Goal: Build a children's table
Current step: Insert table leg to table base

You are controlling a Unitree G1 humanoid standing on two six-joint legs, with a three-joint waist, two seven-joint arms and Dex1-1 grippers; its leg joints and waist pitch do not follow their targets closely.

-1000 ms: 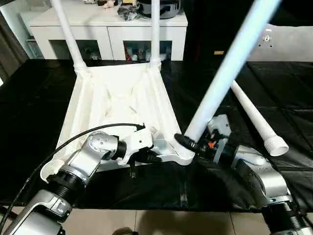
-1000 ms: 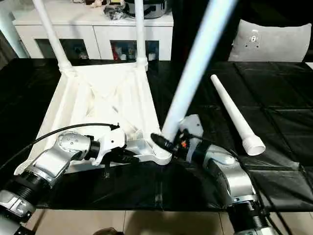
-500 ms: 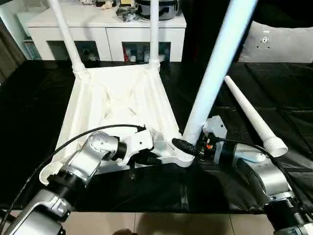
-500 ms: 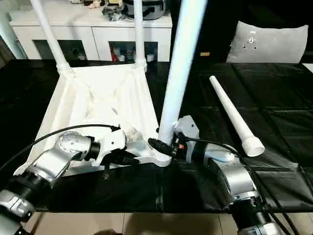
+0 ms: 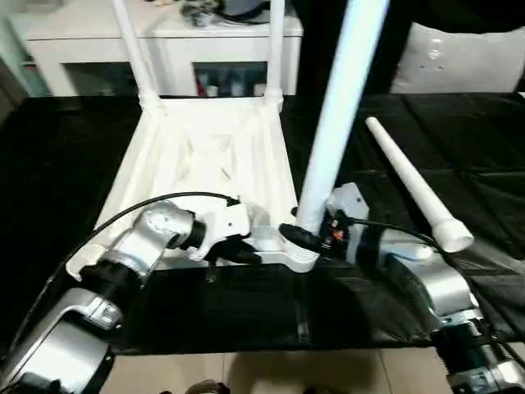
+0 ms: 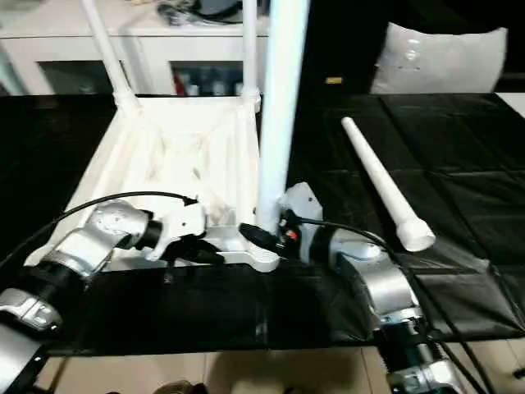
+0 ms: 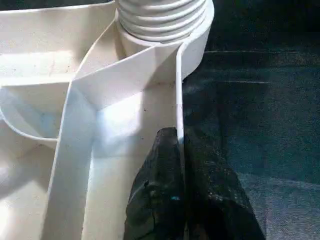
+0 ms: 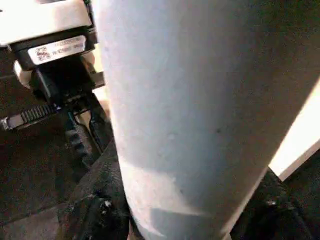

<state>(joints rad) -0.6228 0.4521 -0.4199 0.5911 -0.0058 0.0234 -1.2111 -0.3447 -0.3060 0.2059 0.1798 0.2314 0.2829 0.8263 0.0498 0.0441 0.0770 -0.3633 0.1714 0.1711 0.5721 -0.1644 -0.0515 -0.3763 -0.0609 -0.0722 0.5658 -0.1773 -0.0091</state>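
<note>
We find the near right corner crowded: the right pincer (image 5: 305,239) clamps the upright leg (image 5: 335,123) at its socket, and the left pincer (image 5: 243,254) pinches the tabletop (image 5: 205,156) rim just beside it; two far legs (image 5: 131,45) wall the far edge; a loose leg (image 5: 408,182) lies across the black surface (image 5: 484,156) to the right; the ribbed middle stands open.

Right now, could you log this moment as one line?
left gripper: shut on tabletop rim | right gripper: holding leg in near-right socket | spare leg: on mat
</note>
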